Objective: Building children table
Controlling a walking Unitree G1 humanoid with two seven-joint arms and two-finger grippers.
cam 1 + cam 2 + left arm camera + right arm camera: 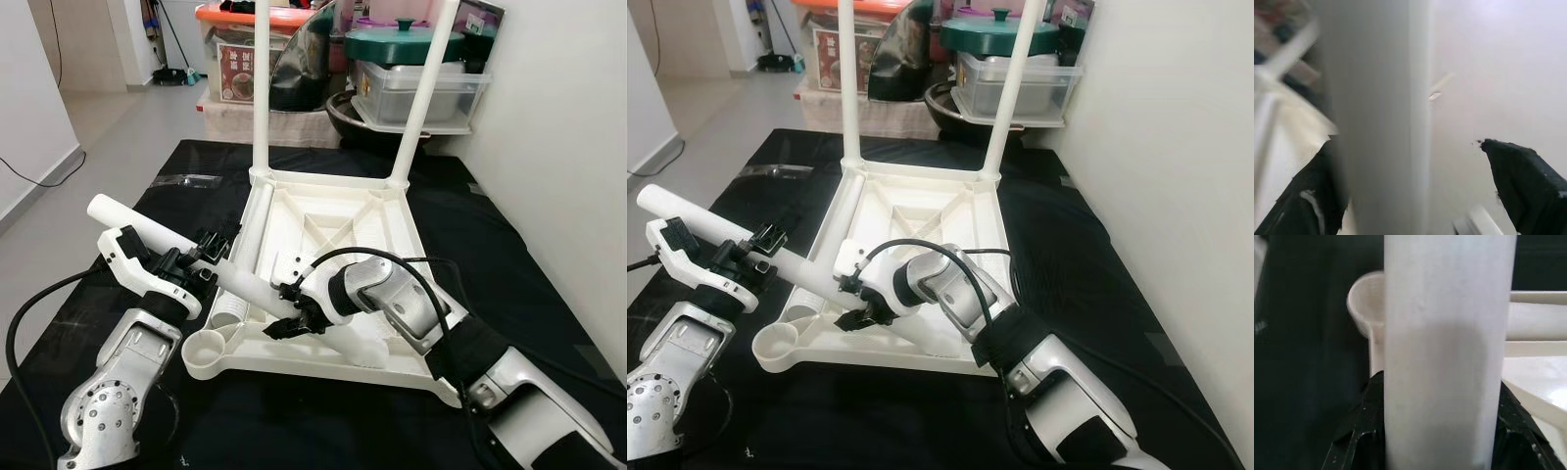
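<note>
A white children's table (392,230) lies upside down on a black mat (509,264). Two white legs (261,88) (426,88) stand upright in its far corners. A third, loose leg (137,227) slants across the near left corner. My left gripper (214,251) is open around its upper part. My right gripper (294,315) is shut on it lower down, its fingers (1361,431) pressing both sides. The round corner socket (204,351) at the near left is empty. Another white tube (257,227) lies along the table's left rim.
Behind the mat are stacked plastic boxes (240,59), a green-lidded pot (402,44) and a dark bowl (353,113). A white wall (568,147) runs close along the right. Grey floor (108,137) opens to the left. A black cable (29,313) loops by my left arm.
</note>
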